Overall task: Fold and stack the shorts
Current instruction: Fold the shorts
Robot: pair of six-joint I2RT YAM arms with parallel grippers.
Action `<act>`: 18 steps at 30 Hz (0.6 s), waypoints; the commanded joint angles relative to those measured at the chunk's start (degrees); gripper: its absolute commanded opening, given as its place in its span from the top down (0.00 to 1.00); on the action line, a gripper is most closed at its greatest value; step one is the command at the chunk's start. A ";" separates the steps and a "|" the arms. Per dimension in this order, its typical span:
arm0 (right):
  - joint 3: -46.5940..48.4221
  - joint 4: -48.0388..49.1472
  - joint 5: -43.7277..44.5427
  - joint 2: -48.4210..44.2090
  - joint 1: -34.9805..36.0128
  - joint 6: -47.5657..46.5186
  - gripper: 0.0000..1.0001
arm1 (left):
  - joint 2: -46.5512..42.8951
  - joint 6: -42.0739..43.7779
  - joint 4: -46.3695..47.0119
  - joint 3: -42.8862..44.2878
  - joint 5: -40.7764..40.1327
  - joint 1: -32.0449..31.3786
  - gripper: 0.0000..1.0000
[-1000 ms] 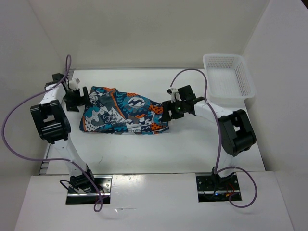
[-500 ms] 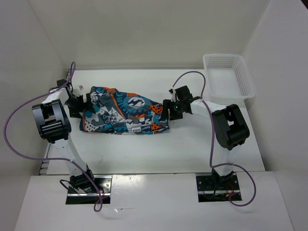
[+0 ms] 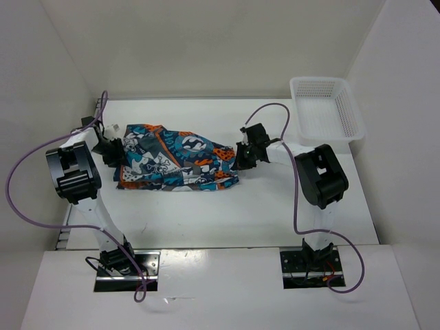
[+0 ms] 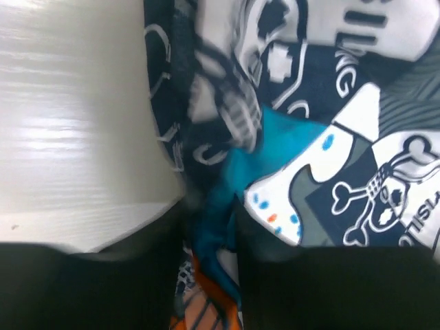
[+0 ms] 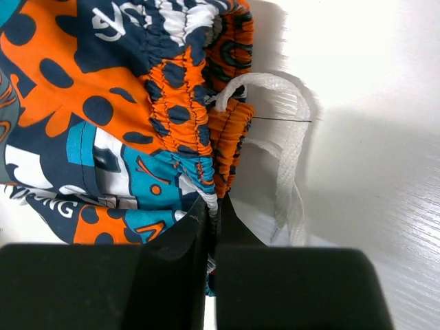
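Shorts (image 3: 175, 159), mid-bench: right gripper (image 5: 213, 204) pinches waistband (image 5: 199, 137); left gripper (image 4: 210, 214) narrow, clamping fabric. Lift both ends evenly, fabric taut.

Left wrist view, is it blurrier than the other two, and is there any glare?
Left wrist view: yes, the teal, orange and white printed fabric shorts are smeared, with glare on the white table. Right wrist view: sharp, the white woven drawstring shadowing the table. Top external view: even light, soft shadows.
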 commanded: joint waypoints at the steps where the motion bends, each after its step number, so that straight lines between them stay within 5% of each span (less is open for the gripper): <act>1: 1.31 0.20 5.99 0.87 0.60 0.20 1.00 | 5.37 0.36 -2.21 -2.47 1.14 -0.27 0.68; 2: 1.31 0.19 6.52 -0.01 0.60 -0.59 1.00 | 5.37 0.36 -2.21 -2.47 1.14 -0.27 0.81; 5: 0.78 -1.29 6.53 -2.20 -1.42 -3.31 1.00 | 5.90 0.36 -3.52 -1.34 2.71 -0.27 0.90; 14: 5.43 -10.34 0.39 -8.45 -10.29 -20.35 1.00 | 6.52 0.36 -3.54 1.04 5.45 -13.35 0.86; 18: 8.42 -18.33 -4.10 -11.52 -13.98 -25.37 1.00 | 6.00 0.36 -2.30 2.27 6.59 -20.55 0.75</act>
